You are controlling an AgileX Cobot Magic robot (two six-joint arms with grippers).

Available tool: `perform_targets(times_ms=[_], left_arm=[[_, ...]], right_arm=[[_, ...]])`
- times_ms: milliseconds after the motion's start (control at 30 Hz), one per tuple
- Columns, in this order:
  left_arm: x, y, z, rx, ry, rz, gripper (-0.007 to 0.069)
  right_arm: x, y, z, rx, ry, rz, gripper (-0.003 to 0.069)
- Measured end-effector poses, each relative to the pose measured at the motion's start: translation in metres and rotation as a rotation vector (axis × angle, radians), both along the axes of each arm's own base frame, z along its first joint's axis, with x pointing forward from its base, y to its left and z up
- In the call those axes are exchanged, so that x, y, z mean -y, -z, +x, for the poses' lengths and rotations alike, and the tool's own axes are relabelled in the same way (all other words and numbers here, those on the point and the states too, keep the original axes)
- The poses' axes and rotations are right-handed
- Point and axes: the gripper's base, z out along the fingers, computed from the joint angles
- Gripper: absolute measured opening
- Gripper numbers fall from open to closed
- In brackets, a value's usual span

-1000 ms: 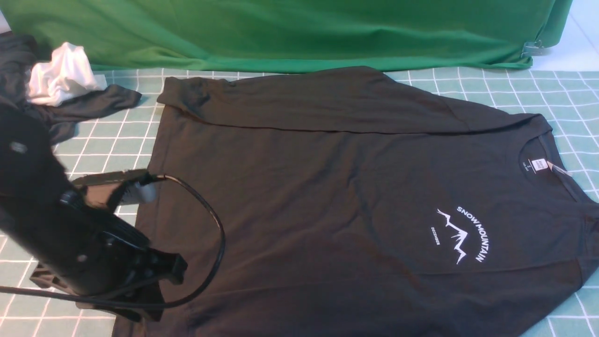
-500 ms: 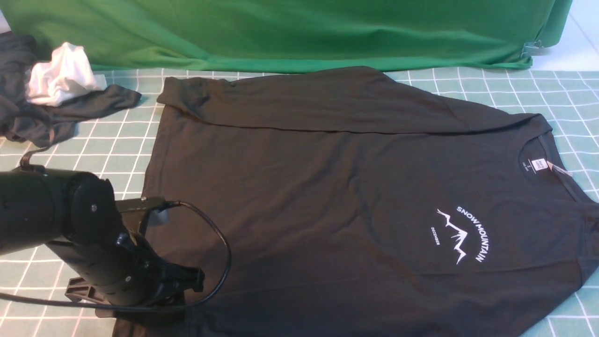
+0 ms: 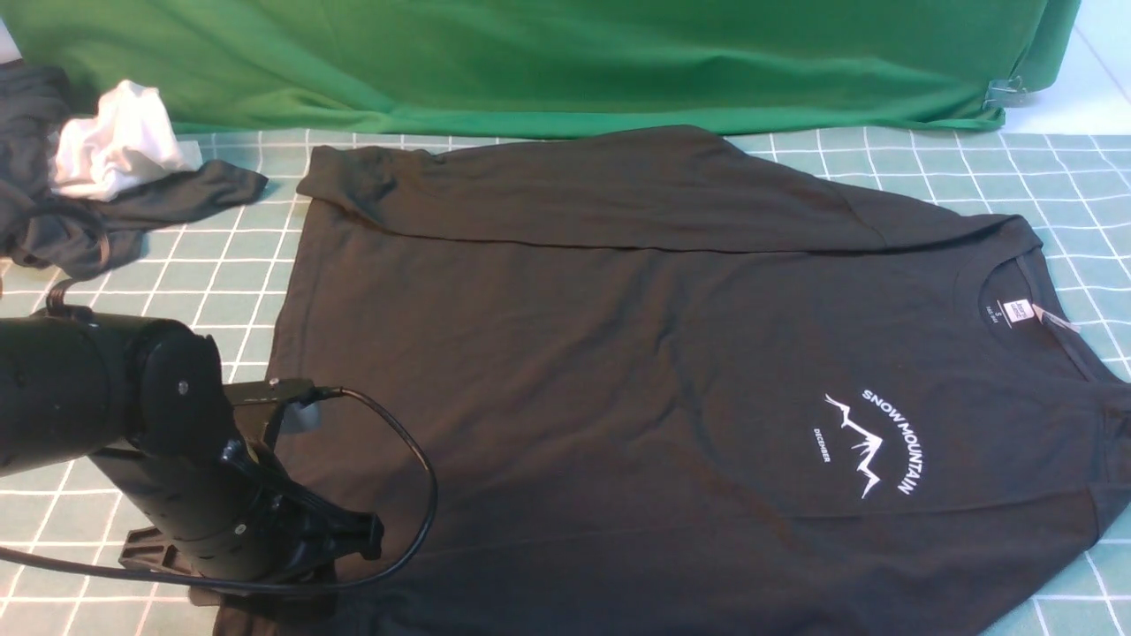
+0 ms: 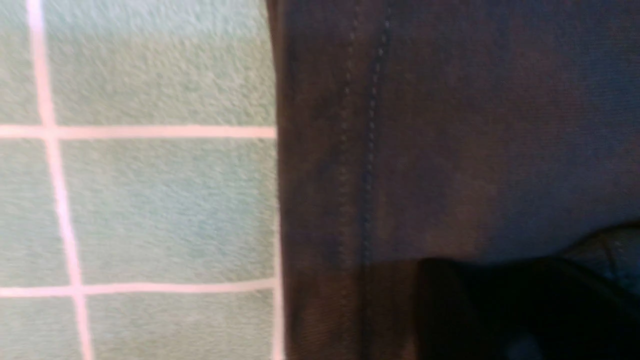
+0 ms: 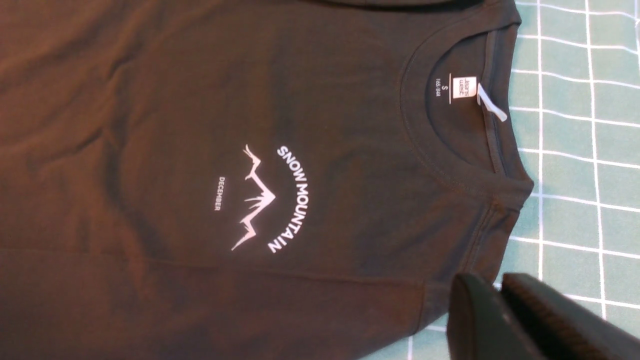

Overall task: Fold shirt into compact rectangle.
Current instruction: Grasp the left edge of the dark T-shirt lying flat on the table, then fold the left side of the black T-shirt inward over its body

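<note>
The shirt (image 3: 618, 371) is being folded — only the far side turned in; left gripper (image 3: 265, 585) at near-left hem (image 4: 360, 150), grip unclear; right gripper (image 5: 500, 289) closed, empty.

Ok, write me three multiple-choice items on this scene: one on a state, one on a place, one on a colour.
1. The far side of the shirt is:
A) folded over onto the body
B) spread out flat
C) rolled into a tube

2. The white cloth lies:
A) on top of the shirt
B) at the right edge of the front view
C) far left, bunched with a dark garment

3. The backdrop is:
A) red
B) green
C) white

Answers:
1 A: a fold line runs along the far side, with a strip of cloth lying over the body.
2 C: it sits against the dark garment, left of the shirt.
3 B: the hanging cloth at the back is plainly green.
</note>
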Motion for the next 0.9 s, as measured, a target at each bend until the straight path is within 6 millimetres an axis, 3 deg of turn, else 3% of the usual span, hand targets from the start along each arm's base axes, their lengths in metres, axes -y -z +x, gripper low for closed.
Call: perform_targets(times_ms=[100, 200, 333, 467, 700, 900], left_arm=[[0.001, 0.0, 0.0, 0.0, -0.008, -0.009, 0.0053], [0.001, -0.003, 0.001, -0.01, 0.0, -0.005, 0.0017], [0.0, -0.019, -0.002, -0.004, 0.017, -0.003, 0.0013], [0.0, -0.051, -0.007, 0.074, 0.025, -0.025, 0.0013], [-0.002, -0.075, -0.014, 0.169, 0.031, -0.039, 0.0013], [-0.003, -0.129, 0.01, 0.391, 0.009, -0.046, 0.0013]], right_arm=[[0.0, 0.0, 0.0, 0.0, 0.0, 0.0, 0.0082], [0.0, 0.0, 0.0, 0.0, -0.001, -0.001, 0.0087], [0.0, 0.0, 0.0, 0.0, -0.001, -0.001, 0.0091], [0.0, 0.0, 0.0, 0.0, -0.001, -0.001, 0.0092], [0.0, 0.0, 0.0, 0.0, 0.0, 0.0, 0.0093], [0.0, 0.0, 0.0, 0.0, 0.0, 0.001, 0.0093]])
